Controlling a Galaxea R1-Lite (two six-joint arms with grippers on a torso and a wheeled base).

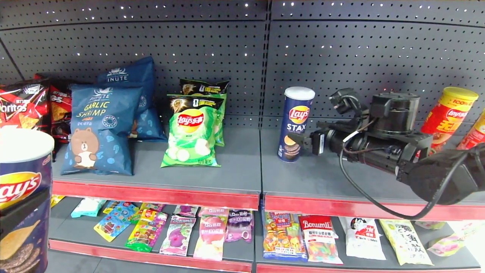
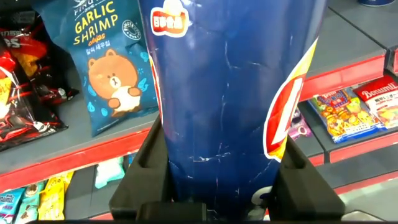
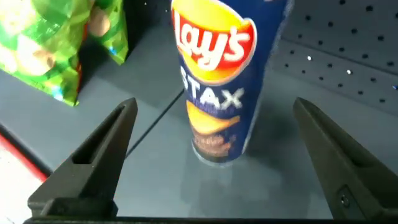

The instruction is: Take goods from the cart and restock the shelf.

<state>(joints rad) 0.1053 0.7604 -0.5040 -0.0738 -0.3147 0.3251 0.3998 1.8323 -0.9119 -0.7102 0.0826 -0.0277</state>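
Head view: tall dark-blue cylindrical chip can [image 1: 296, 125] with a white lid, upright on the grey metal shelf [image 1: 235, 167], well to the right of the green crinkly chip bag [image 1: 193, 136]. Black right gripper [image 1: 301, 141] close against that can's lower half, on the side away from the bag. Second dark-blue chip can [image 1: 22, 182] far left of the bag, in front of the shelf. Left wrist view: left gripper [image 2: 221, 152] clamped on the second can, fingers pressed to both its sides. Right wrist view: right pincer spread wide, gripping nothing, shelf can just past the fingertips.
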